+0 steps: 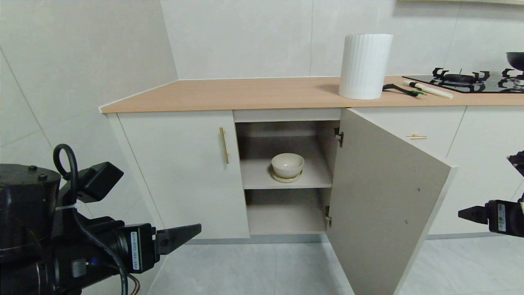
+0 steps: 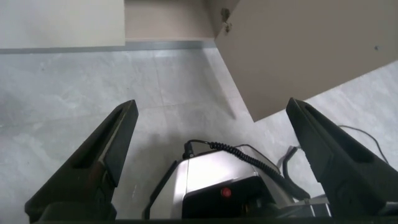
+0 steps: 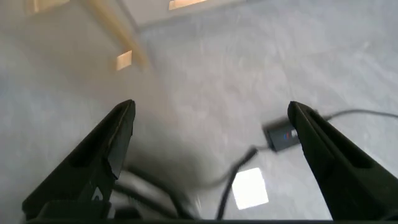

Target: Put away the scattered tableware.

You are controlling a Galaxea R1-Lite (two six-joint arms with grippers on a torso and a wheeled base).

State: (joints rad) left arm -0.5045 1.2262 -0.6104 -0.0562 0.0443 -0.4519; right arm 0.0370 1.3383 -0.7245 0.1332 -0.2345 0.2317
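A cream bowl (image 1: pixel 287 164) sits on a small plate (image 1: pixel 286 178) on the middle shelf of the open cabinet (image 1: pixel 262 174). On the wooden counter (image 1: pixel 245 93) a black-handled utensil (image 1: pixel 401 89) and a cream utensil (image 1: pixel 432 90) lie beside a tall white ribbed container (image 1: pixel 364 65). My left gripper (image 1: pixel 184 234) (image 2: pixel 211 106) hangs low at the left, above the floor, open and holding nothing. My right gripper (image 1: pixel 466 214) (image 3: pixel 211 107) is low at the far right, open too, with only floor between its fingers.
The cabinet door (image 1: pixel 385 196) (image 2: pixel 311 50) stands swung open toward me, between the two arms. A gas hob (image 1: pixel 466 80) is at the counter's right end. The left cabinet door (image 1: pixel 184 172) is closed. Cables lie on the grey floor (image 3: pixel 323 118).
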